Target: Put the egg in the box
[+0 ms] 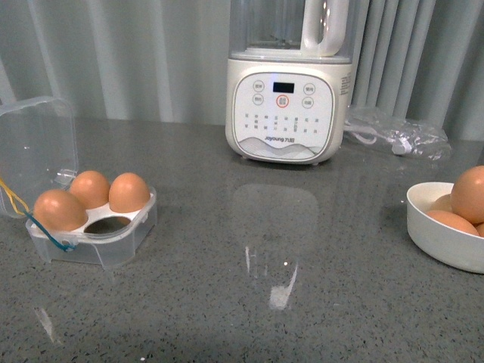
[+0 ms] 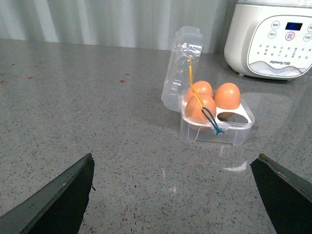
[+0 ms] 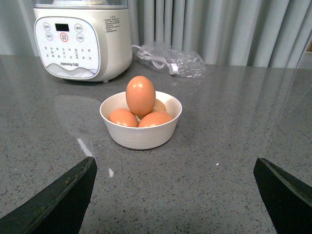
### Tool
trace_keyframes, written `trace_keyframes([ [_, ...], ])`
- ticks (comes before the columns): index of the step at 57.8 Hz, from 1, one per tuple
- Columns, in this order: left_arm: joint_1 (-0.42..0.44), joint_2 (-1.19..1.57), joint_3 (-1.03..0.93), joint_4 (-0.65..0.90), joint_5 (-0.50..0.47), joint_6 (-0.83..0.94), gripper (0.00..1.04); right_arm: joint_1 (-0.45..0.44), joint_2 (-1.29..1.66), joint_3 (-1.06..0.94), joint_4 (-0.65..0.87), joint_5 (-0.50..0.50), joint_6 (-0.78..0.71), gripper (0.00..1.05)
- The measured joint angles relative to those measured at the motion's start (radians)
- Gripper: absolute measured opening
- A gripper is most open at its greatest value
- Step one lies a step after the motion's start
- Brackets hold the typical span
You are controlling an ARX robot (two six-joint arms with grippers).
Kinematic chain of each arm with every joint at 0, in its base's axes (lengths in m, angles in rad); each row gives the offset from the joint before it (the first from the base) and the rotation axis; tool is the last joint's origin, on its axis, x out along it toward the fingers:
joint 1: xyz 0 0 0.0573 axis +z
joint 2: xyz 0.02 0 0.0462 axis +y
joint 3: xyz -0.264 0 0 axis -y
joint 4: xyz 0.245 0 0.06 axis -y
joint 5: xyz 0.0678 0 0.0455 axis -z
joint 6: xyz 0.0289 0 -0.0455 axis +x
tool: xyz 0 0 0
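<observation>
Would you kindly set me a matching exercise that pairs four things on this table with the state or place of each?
Things:
1 box
2 bowl
3 white appliance
4 plastic bag

States:
A clear, crumpled, lying beside the appliance
B lid open, three eggs inside, one hole empty
C stands at the back, control panel facing the robot
D white and round, with piled eggs, one upright on top

Pairs: 1-B; 2-D; 3-C; 4-A
</observation>
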Motion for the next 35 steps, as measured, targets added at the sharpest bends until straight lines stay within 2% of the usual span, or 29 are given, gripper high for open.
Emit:
trace_keyframes([
  [35,0.0,0.0,0.0,0.0,0.0,0.0,0.98,0.0,0.0,0.0,0.0,0.0,0.0,0.98],
])
